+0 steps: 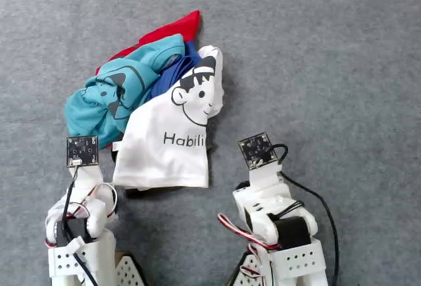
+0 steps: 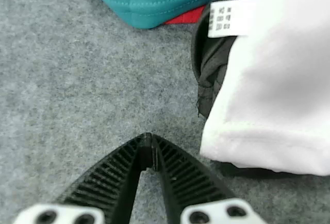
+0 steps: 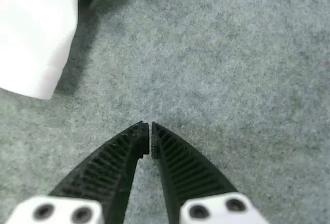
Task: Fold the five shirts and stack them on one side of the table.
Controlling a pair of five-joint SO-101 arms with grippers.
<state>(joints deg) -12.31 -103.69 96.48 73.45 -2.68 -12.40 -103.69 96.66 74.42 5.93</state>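
Left end effector [image 2: 149, 152]: fully closed, tips meeting, nothing gripped. It is held over bare grey worktop [image 1: 342, 69], just beside the hem of the white shirt [image 1: 168, 144]. Right end effector [image 3: 150, 134]: closed to a hairline gap, empty, near the white shirt's other lower corner. The shirts are heaped unfolded. The white one, printed with a cartoon face, is laid on top. A teal shirt [image 1: 108, 102], blue shirt [image 1: 172, 75] and red shirt [image 1: 172, 29] are crumpled behind it. A dark shirt [image 2: 206, 64] is tucked under the white hem.

The white shirt [image 1: 164, 158] covers most of the dark shirt [image 2: 207, 77].
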